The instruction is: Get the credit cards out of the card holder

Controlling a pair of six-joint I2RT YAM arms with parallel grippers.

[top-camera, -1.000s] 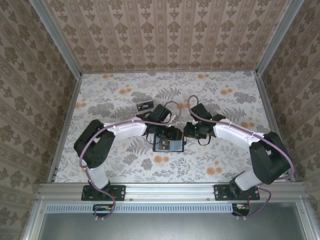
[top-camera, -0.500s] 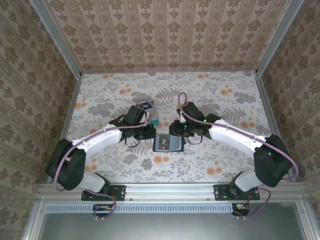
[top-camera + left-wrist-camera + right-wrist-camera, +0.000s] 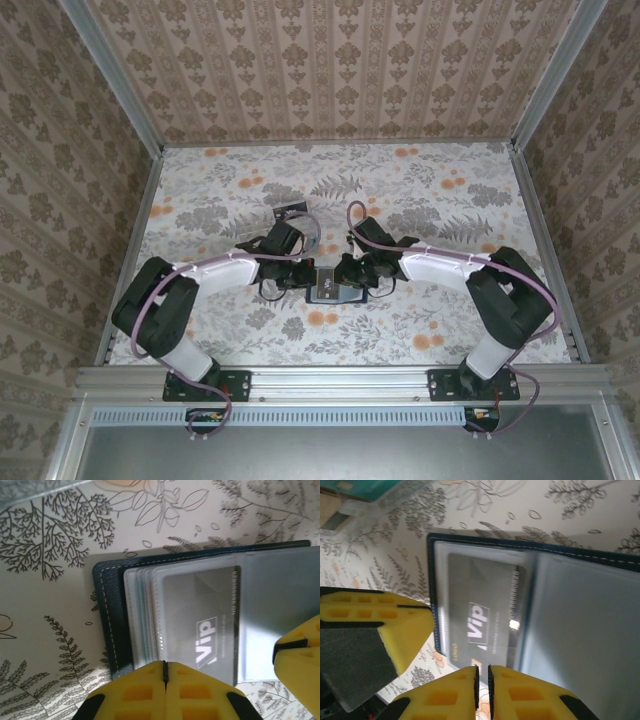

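The card holder point(image 3: 335, 290) lies open on the flowered table between both grippers, navy outside point(image 3: 111, 615) and grey-blue inside point(image 3: 580, 620). A grey credit card point(image 3: 200, 615) marked "Vip" sits in its front clear sleeve, and its near end point(image 3: 470, 645) lies within the holder's edge. My left gripper point(image 3: 303, 277) is shut with its tips point(image 3: 164, 670) at the holder's left half and nothing between them. My right gripper point(image 3: 348, 272) hangs over the card's near end, its pads point(image 3: 481, 672) all but closed with a thin slit. I see nothing gripped in that slit.
A clear plastic tray point(image 3: 360, 502) with a teal card in it stands just beyond the holder, towards the back left point(image 3: 290, 212). Metal rails and patterned walls close in the table on three sides. Both wrists crowd together over the holder.
Half a second ago my left gripper was already at the card holder. Now it is still at the card holder and shut. My right gripper has narrowed and edged left.
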